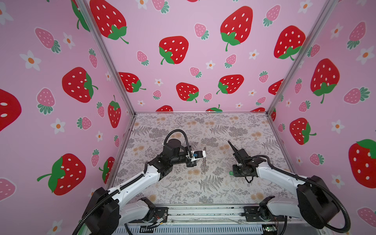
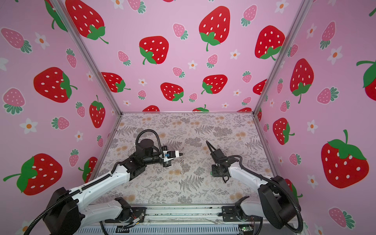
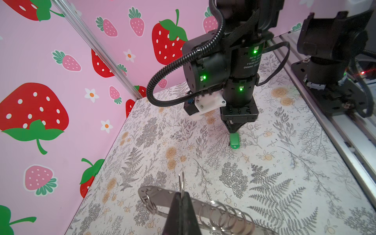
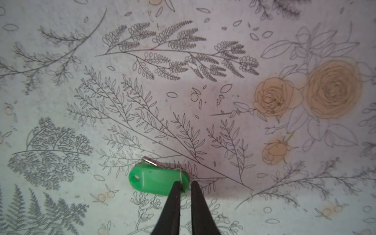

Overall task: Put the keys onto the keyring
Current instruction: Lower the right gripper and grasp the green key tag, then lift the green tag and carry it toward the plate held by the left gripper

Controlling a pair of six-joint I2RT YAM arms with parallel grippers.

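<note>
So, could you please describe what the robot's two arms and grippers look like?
Both the left arm and right arm have white shells on the long links and black joints. A black ribbed conduit loops along each. Small green lights glow on the right arm's black motor housings. The left gripper and right gripper have slim, black, tapering fingers.

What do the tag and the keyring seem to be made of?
Tag: glossy green plastic, by its smooth moulded shine. Keyring: flat taupe strap with dull sheen, leather or metal, unclear; its rings look like bright steel wire.
</note>
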